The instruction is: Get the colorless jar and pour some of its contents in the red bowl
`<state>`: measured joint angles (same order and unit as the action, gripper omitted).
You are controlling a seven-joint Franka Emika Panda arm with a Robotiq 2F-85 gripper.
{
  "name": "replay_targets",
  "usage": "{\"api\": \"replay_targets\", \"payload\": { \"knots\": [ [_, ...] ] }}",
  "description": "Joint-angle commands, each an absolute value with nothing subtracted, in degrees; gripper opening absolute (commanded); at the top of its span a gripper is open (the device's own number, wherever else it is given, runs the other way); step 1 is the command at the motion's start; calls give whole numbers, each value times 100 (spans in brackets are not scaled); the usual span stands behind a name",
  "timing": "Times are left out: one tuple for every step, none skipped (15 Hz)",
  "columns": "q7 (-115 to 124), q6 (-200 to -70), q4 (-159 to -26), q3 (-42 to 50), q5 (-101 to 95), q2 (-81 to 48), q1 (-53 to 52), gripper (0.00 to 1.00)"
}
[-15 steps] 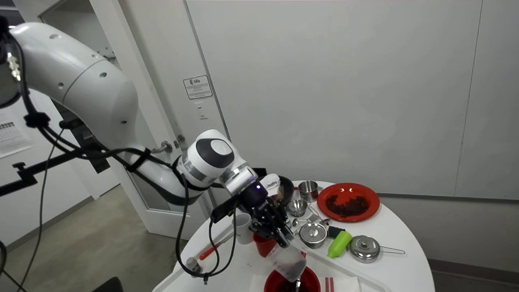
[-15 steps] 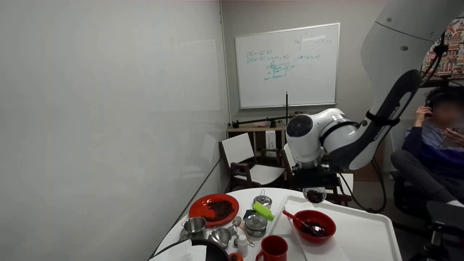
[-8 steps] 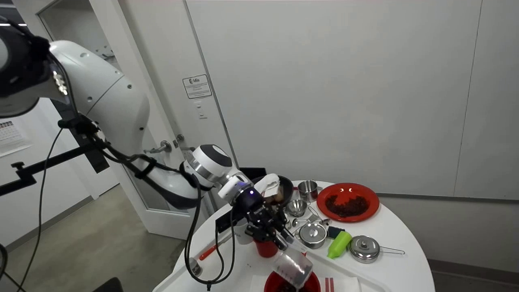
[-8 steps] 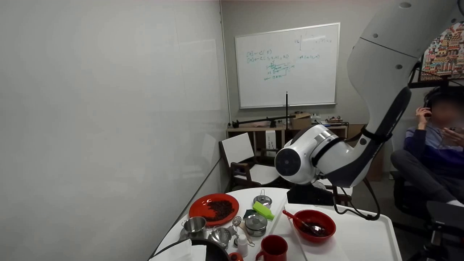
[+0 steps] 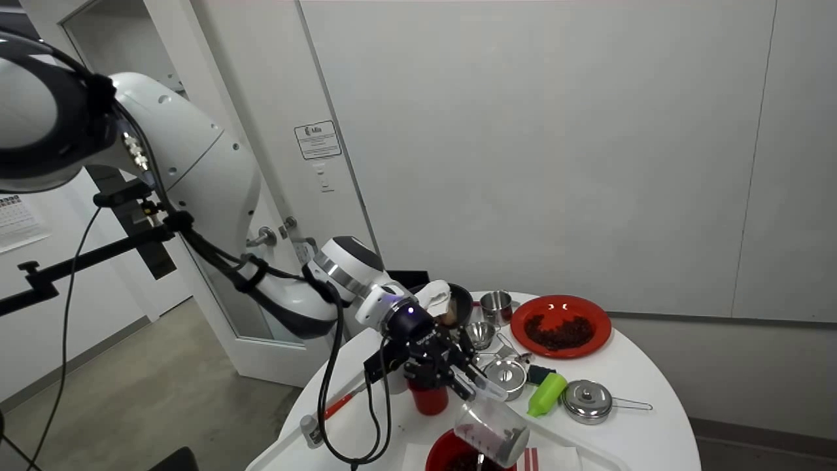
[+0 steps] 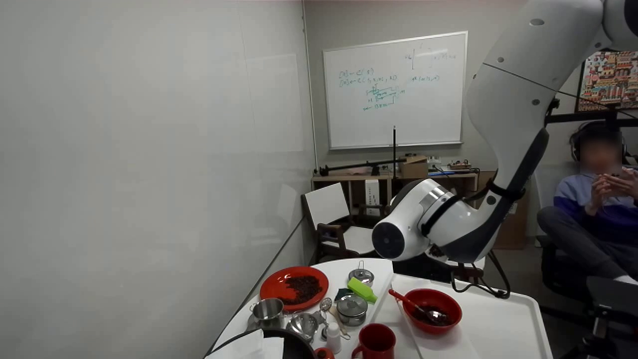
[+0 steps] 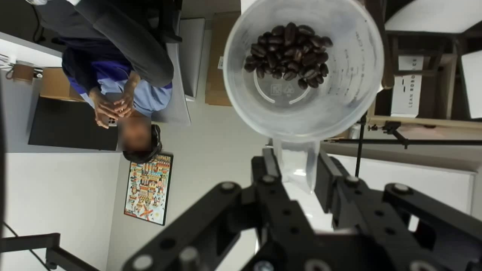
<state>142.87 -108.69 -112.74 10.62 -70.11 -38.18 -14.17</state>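
Note:
My gripper (image 5: 472, 386) is shut on the handle of the colorless jar (image 5: 490, 428), which is see-through with dark beans inside. In an exterior view the jar hangs tilted above and beside the red bowl (image 5: 439, 451). In the wrist view my fingers (image 7: 295, 169) clamp the handle, and the mouth of the jar (image 7: 350, 94) faces the camera. Beans lie against its base and lower wall. In an exterior view my arm hides most of the jar. The red bowl (image 6: 426, 326) there holds dark contents and a spoon (image 6: 404, 299) with a red handle.
The bowl stands on a white tray (image 6: 508, 319). A red mug (image 6: 377, 344), lidded steel pot (image 6: 352, 309), green item (image 6: 362, 290), steel cup (image 6: 268, 311) and red plate (image 6: 269, 286) stand nearby. A black pan (image 6: 294, 344) is at the table's edge. A person (image 6: 593, 199) sits beyond.
The arm has turned. The tilted jar has swung rightward in an exterior view, from over the bowl toward its side. Its mouth no longer faces the other camera.

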Motion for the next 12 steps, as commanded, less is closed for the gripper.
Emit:
{"api": "replay_targets", "payload": {
  "knots": [
    [14734,-10137,-10974,730,-7438,-4088,-1232,11],
    [14803,-9955,-10930,667,-7521,-4146,-1215,11],
    [14861,-9769,-10885,612,-7603,-4210,-1205,11],
    [14927,-9582,-10842,560,-7680,-4269,-1201,11],
    [14971,-9408,-10794,503,-7739,-4325,-1192,11],
    [15022,-9229,-10753,459,-7805,-4384,-1194,11],
    [15058,-9091,-10718,407,-7855,-4427,-1176,11],
    [14901,-9153,-10573,794,-7702,-4494,-1539,11],
    [14916,-9092,-10536,794,-7714,-4533,-1554,11],
    [14916,-9069,-10474,859,-7708,-4573,-1618,11],
    [14915,-9054,-10419,923,-7700,-4609,-1679,11],
    [14915,-9013,-10341,1020,-7686,-4657,-1783,11]
  ]
}}
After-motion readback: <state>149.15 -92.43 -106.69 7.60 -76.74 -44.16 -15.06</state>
